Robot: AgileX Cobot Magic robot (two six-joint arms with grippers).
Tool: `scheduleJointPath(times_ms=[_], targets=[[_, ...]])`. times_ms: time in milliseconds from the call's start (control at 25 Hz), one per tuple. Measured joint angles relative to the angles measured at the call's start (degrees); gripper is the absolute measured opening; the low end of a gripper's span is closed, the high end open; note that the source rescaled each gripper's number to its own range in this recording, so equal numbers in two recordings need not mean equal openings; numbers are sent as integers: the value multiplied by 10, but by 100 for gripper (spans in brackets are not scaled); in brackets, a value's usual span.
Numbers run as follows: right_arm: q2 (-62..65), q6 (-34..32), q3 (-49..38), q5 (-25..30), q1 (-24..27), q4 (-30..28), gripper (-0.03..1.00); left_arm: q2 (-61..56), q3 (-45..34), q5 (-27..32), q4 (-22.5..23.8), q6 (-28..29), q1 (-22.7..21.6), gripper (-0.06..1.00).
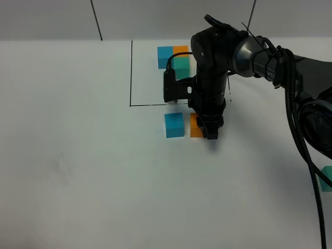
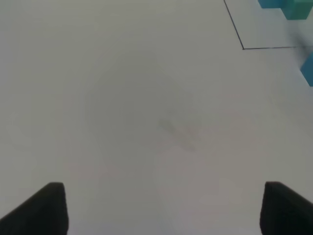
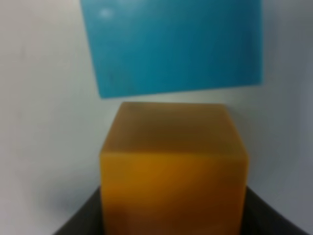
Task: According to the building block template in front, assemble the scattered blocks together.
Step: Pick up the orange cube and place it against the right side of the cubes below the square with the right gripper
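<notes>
The building block template (image 1: 174, 58), a blue, orange and teal trio, lies inside a thin black frame at the back. Just in front of the frame sit two of the scattered blocks: a sky-blue cube (image 1: 174, 125) and an orange cube (image 1: 194, 126) to its right, a narrow gap between them. My right gripper (image 1: 209, 130) reaches in from the right and is shut on the orange cube (image 3: 173, 166), with the blue cube (image 3: 171, 46) just beyond it. A teal cube (image 1: 327, 179) lies at the far right edge. My left gripper (image 2: 166, 210) hangs open over bare table.
The frame's black corner line (image 2: 243, 48) shows in the left wrist view, with the template's cubes (image 2: 288, 6) and the blue cube (image 2: 308, 68) at the picture's edge. The white table (image 1: 78, 171) stretches left and forward of the blocks. The right arm's cables (image 1: 306, 155) hang at the right.
</notes>
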State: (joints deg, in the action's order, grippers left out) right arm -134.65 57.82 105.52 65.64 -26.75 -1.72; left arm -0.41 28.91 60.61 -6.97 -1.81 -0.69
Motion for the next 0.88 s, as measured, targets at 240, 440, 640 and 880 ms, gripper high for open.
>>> scheduleJointPath(times_ms=[240,440,640,880], targets=[[0,0,0,-1,0,2,1,0,0,0,0,0,0,71],[0,0,0,-5,2,11,1,0,0,0,0,0,0,71],[0,0,0,-6,2,12,1,0,0,0,0,0,0,71],[0,0,0,-7,2,12,1,0,0,0,0,0,0,71]])
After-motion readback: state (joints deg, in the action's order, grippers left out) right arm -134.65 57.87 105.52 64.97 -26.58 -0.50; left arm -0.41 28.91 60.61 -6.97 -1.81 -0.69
